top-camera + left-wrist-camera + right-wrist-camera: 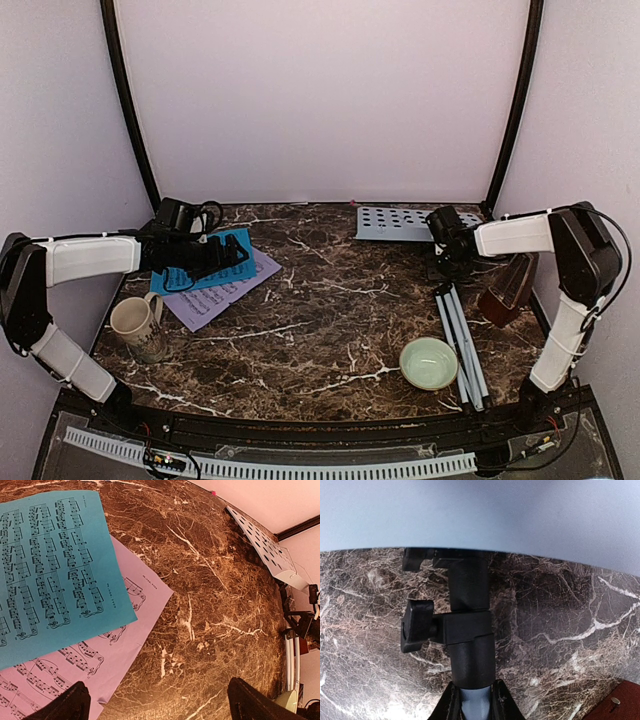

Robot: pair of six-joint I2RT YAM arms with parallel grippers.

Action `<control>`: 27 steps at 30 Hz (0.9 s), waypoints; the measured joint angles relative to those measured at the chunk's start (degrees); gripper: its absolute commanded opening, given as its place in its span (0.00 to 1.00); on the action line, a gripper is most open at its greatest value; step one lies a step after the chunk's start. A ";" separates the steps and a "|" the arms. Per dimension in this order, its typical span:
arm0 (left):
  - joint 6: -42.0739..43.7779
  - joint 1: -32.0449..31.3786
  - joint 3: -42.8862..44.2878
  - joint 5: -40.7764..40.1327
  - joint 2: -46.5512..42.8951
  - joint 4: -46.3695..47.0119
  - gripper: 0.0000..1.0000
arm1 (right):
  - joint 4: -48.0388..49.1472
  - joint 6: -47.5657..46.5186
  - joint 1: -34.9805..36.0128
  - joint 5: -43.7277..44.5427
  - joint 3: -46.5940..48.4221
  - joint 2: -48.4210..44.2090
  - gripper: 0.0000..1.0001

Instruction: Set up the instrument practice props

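Note:
The silver-white music stand lies flat on the table, its perforated desk (415, 222) at the back right and its folded legs (460, 345) pointing toward the front. My right gripper (450, 252) is shut on the stand's pale tube (472, 706) just below the black clamp (465, 630). The blue sheet (205, 262) lies on top of the lilac sheet (225, 290) at the left. My left gripper (215, 258) hovers over them, open and empty, with its fingertips (65, 707) wide apart. The reddish-brown metronome (510, 288) stands at the right edge.
A beige mug (135, 322) stands at the front left. A pale green bowl (428, 362) sits at the front right, beside the stand's legs. The marble table (330, 300) is bounded by pale walls at the back and sides.

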 measured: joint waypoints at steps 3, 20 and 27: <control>0.00 0.00 0.00 0.00 0.00 0.00 0.99 | -0.09 0.02 0.00 -0.02 0.00 -0.24 0.00; 0.35 0.00 -0.02 0.00 -2.93 0.90 0.99 | -3.52 0.22 -0.15 0.02 -1.68 -12.66 0.00; 0.39 0.00 -0.20 0.07 -3.48 2.14 0.99 | -1.05 -2.36 -0.15 0.76 -1.64 -18.36 0.00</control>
